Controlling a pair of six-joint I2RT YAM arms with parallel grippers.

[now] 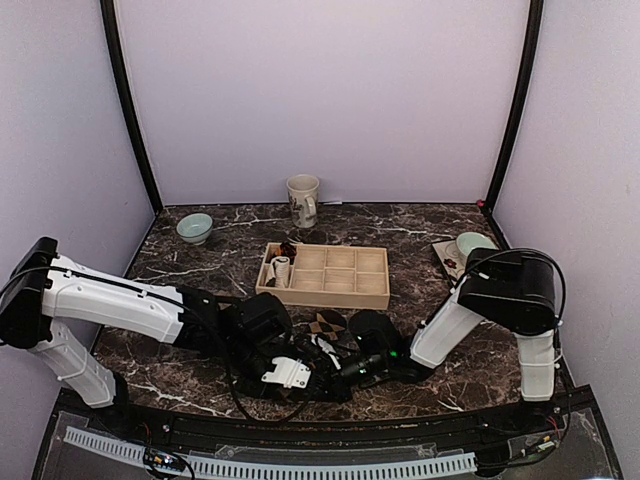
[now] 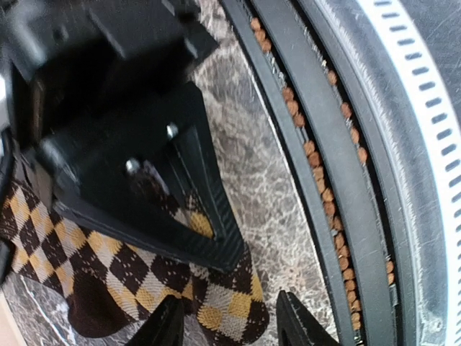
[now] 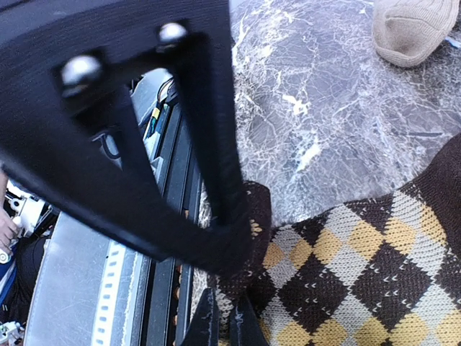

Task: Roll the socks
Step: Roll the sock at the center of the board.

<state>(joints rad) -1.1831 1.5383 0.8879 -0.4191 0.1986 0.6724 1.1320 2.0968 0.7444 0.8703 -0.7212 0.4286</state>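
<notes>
Your left gripper [image 2: 230, 328] stands partly open, its two fingers straddling the rounded end of the argyle sock [image 2: 108, 267] without closing on it; your right gripper [image 3: 225, 326] is closed tight, tips together on the sock's dark edge (the fabric runs right into them). The argyle sock lies flat on the marble table [image 1: 180, 270] near the front edge, between both arms and just in front of the wooden tray [image 1: 325, 298]; the tan sock [image 3: 414, 29] sits apart on the marble, touched by neither gripper.
</notes>
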